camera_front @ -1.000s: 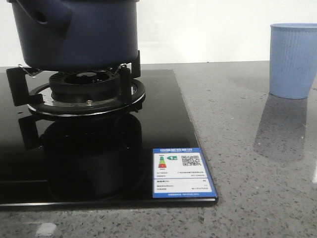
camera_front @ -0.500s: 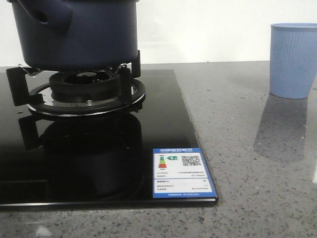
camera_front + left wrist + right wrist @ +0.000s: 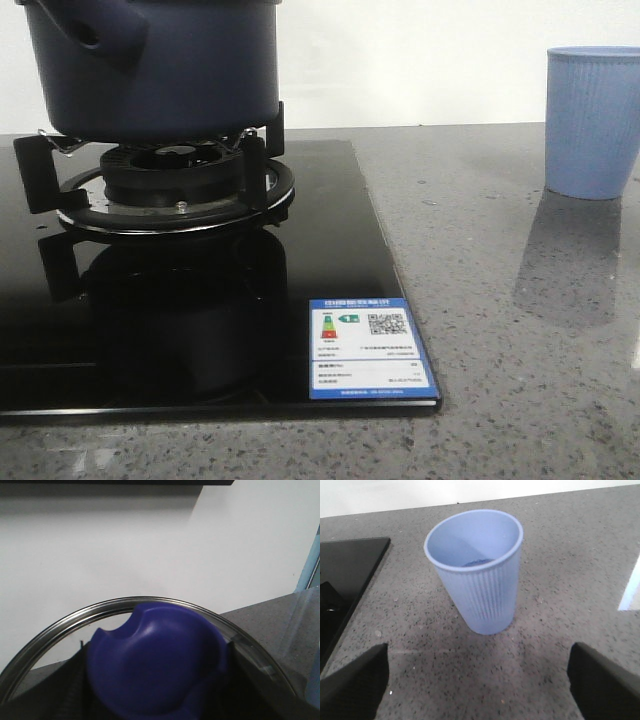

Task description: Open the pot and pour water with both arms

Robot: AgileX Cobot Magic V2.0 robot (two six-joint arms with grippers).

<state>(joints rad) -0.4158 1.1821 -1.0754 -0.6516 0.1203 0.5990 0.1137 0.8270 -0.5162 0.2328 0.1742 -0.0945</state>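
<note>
Two arms split jobs: left jaws clamped on the glass lid's blue knob (image 3: 157, 662); right jaws apart facing the ribbed light-blue plastic cup (image 3: 476, 570). Navy round pot (image 3: 150, 65) sat on the black burner (image 3: 175, 185).

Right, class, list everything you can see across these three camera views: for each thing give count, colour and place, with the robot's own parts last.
Pot: one, dark navy, on the burner at the left rear of the hob.
Burner: one, black, under the pot.
Hob: one, glossy black glass, left side of the worktop.
Label: one, blue and white, on the hob's near right corner.
Cup: one, light blue, ribbed, upright on the worktop at right.
Worktop: one, grey speckled.
Lid: one, glass with metal rim and blue knob, close before the left wrist camera.
Right claw: fingers black, spread wide, short of the cup.
</note>
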